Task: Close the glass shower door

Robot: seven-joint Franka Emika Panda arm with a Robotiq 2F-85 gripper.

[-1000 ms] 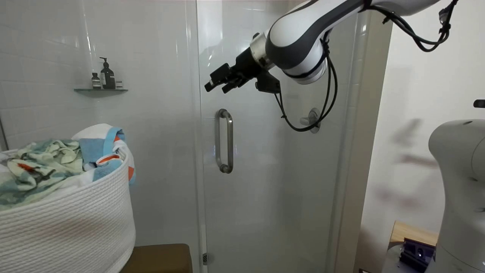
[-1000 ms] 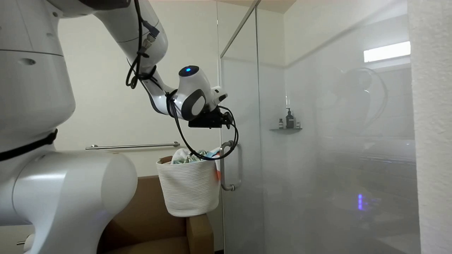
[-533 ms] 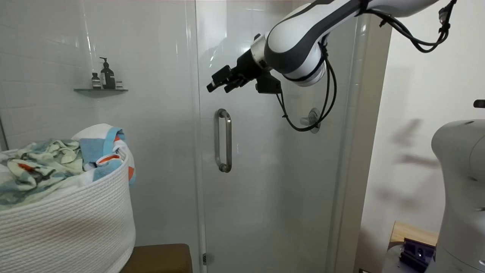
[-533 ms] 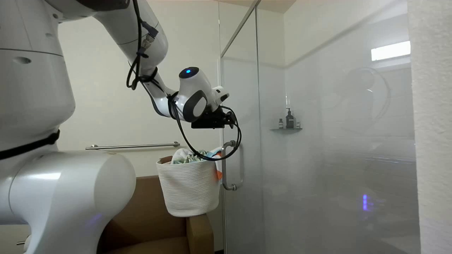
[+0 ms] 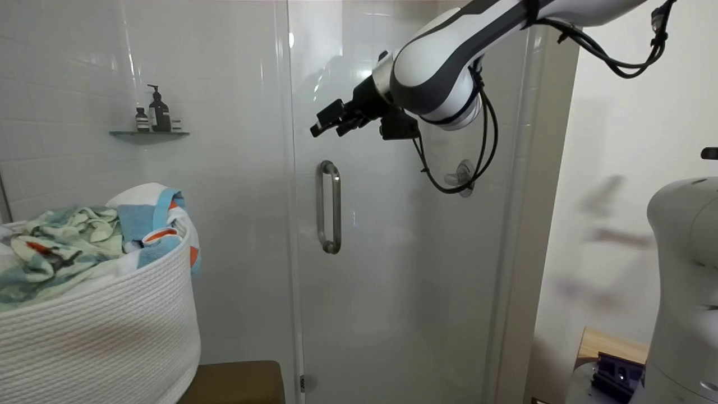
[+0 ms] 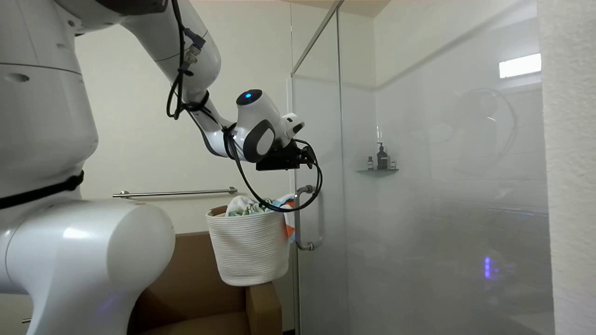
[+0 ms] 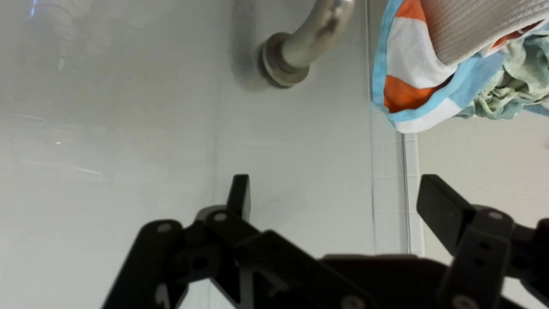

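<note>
The glass shower door (image 5: 387, 292) is a tall clear panel. It also shows in an exterior view (image 6: 433, 223) and fills much of the wrist view (image 7: 128, 163). Its chrome bar handle (image 5: 336, 207) is near its free edge; the handle also shows in an exterior view (image 6: 299, 218) and at the top of the wrist view (image 7: 319, 34). My gripper (image 5: 328, 133) is open and empty, above the handle and in front of the glass. In the wrist view the gripper's fingers (image 7: 334, 193) are wide apart; whether one touches the glass I cannot tell.
A white woven basket (image 5: 112, 342) with towels stands on a brown seat (image 5: 241, 381) beside the door's free edge. A towel hangs over its rim (image 7: 411, 86). Bottles (image 5: 159, 112) stand on a glass corner shelf inside. A cable loop (image 6: 316, 195) hangs from the arm near the handle.
The door and its handle have swung slightly, away from the camera in an exterior view. The arm and gripper have shifted slightly along with it. The gripper stays open.
</note>
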